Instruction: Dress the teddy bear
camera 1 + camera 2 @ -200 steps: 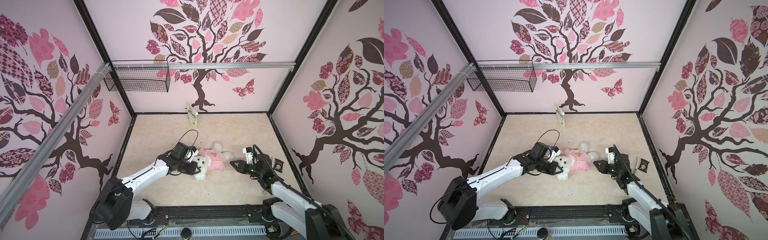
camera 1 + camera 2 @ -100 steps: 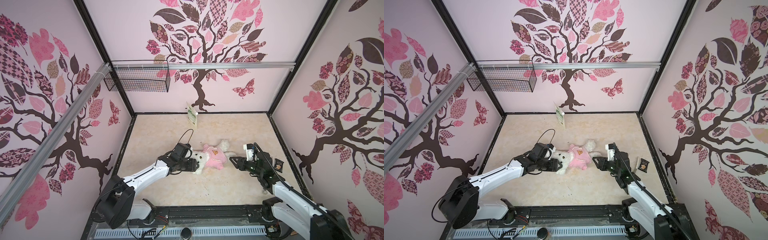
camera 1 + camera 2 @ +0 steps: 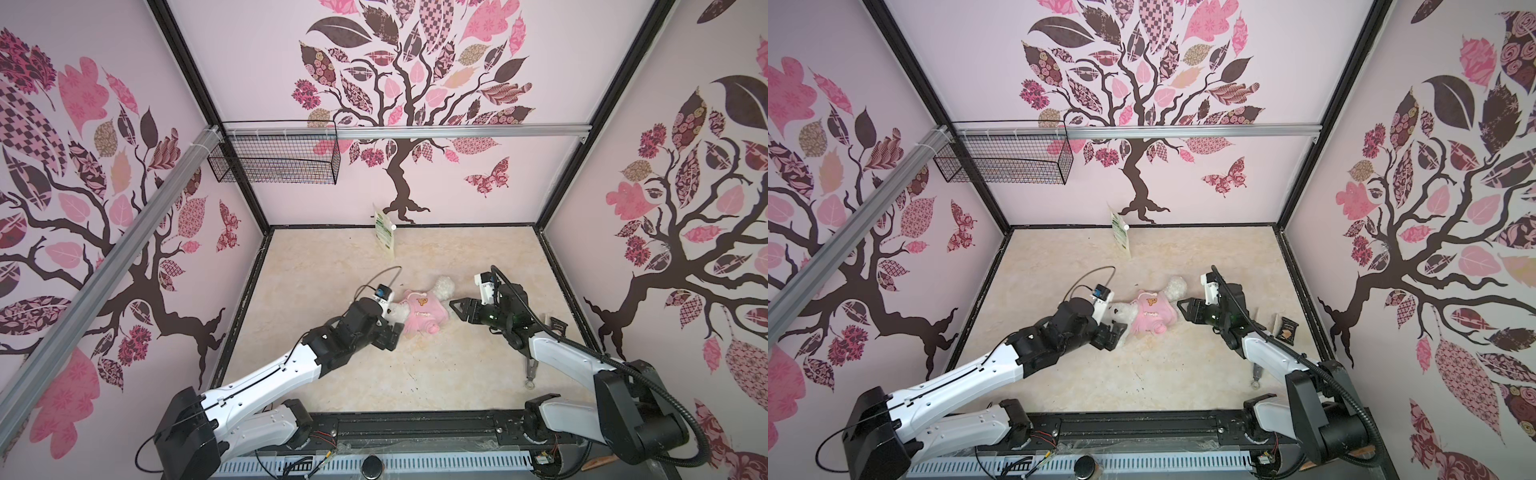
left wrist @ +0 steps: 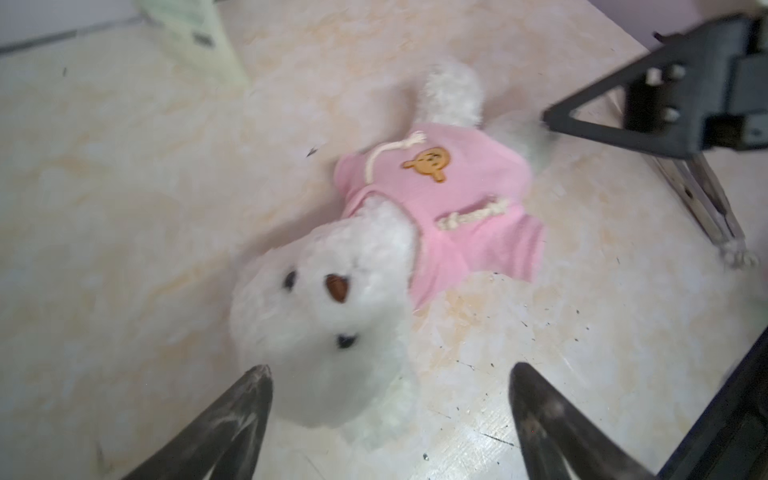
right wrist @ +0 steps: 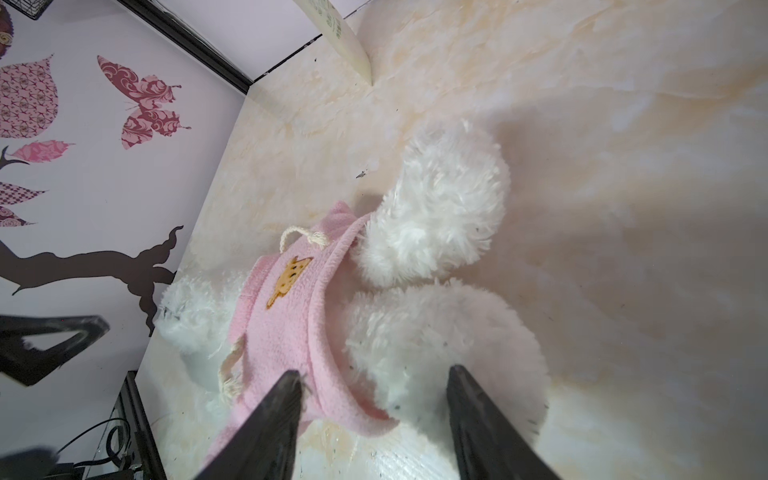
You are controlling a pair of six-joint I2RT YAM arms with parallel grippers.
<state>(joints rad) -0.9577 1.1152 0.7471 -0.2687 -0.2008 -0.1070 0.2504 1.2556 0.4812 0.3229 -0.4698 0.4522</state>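
Pale pink walls [image 3: 257, 62] carry 3 big tree decals in brown and pink, framed by black corner posts. A black wire basket [image 3: 272, 160] hangs from a silver aluminium rail [image 3: 457, 132]. The cream marbled floor [image 3: 457, 257] is evenly lit and speckled with dark crumbs.

Bright, even light — wrist views blurred

Two arms, same build: white link shells, black joint housings, black bases on black rail. Left arm [image 3: 266, 378]: thin black cable looping above wrist, white camera block with blue spot behind gripper. Right arm [image 3: 565, 353]: ribbed black hose along links, white wrist block. Fingers [image 4: 232, 424] dark, tapered, scuffed grey; triangular cut-out finger [image 4: 615, 112] with pale screws.
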